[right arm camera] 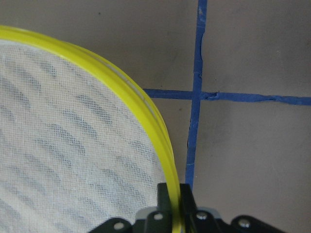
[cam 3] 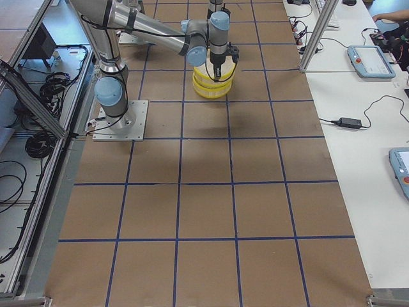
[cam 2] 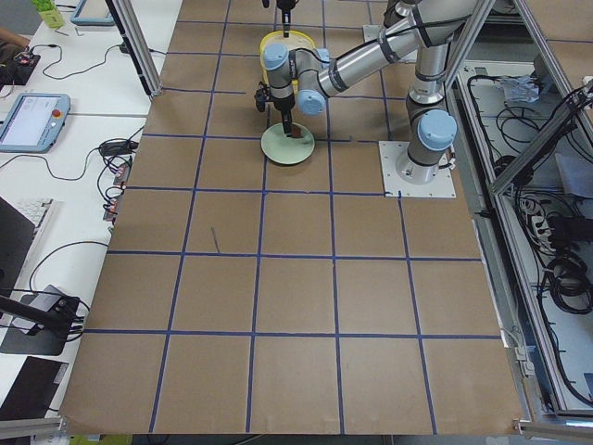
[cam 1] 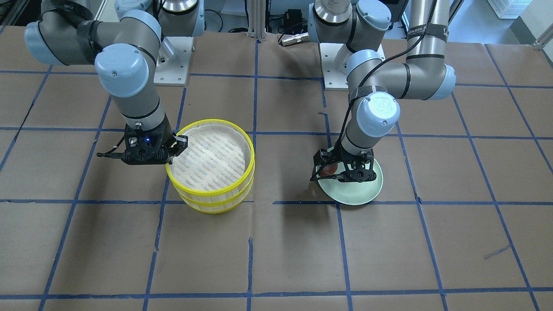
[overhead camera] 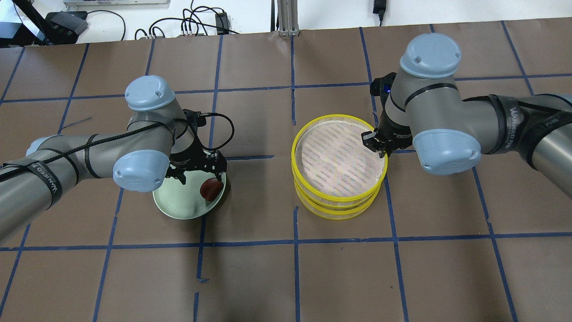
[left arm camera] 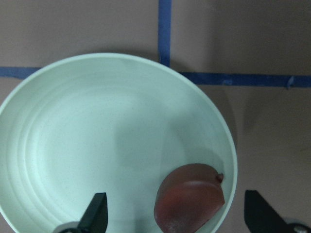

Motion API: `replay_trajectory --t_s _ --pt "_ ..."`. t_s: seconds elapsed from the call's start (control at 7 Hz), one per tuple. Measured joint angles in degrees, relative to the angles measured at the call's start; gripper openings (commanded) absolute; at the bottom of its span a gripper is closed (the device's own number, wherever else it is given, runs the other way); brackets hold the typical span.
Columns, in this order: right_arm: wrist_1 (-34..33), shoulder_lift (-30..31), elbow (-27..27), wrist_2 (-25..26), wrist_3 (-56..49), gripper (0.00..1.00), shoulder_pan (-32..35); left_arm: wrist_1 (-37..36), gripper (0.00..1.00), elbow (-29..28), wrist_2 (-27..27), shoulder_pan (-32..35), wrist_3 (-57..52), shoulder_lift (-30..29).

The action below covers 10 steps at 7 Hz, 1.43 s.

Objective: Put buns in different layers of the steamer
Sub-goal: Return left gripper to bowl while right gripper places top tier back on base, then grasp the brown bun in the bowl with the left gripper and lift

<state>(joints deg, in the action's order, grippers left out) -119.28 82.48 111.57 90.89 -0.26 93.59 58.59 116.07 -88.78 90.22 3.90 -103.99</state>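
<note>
The two steamer layers stand stacked, the top layer (overhead camera: 293, 154) on the lower one (overhead camera: 333, 213). The top liner floor is bare. My right gripper (overhead camera: 375, 142) is shut on the top layer's yellow rim (right arm camera: 146, 109), one finger inside and one outside. The dark reddish-brown bun (overhead camera: 211, 189) lies at the edge of the pale green plate (overhead camera: 178, 201). My left gripper (left arm camera: 177, 213) is open well above the plate, its fingers higher than the bun (left arm camera: 190, 198) and apart from it. The white bun is hidden.
Brown paper with a blue tape grid (overhead camera: 295, 241) covers the table. The arm bases (cam 1: 173, 60) stand at the robot's side. Cables and gear (overhead camera: 192, 27) lie beyond the table's far edge.
</note>
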Motion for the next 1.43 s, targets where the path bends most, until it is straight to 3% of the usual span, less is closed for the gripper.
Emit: replay_trajectory --t_s 0.43,0.57,0.71,0.86,1.0,1.43 --pt "0.0 -0.9 0.0 1.3 0.0 0.05 0.6 -0.2 0.95 1.0 0.6 0.0 1.2 -0.1" --pt "0.0 -1.0 0.0 2.1 0.0 0.05 0.6 -0.2 0.87 1.0 0.8 0.0 1.7 -0.2" --pt "0.0 -1.1 -0.1 2.5 0.0 0.05 0.6 -0.3 0.65 1.0 0.8 0.0 1.9 -0.2" --pt "-0.1 -1.1 -0.1 2.6 0.0 0.05 0.6 -0.4 0.33 1.0 0.8 0.0 1.9 -0.2" --pt "-0.1 -1.2 -0.1 2.6 0.1 0.05 0.7 -0.4 0.30 1.0 0.8 0.0 1.9 -0.2" --pt "0.2 -1.3 0.1 2.6 0.1 0.06 0.7 -0.4 0.02 0.8 0.9 0.0 2.0 -0.2"
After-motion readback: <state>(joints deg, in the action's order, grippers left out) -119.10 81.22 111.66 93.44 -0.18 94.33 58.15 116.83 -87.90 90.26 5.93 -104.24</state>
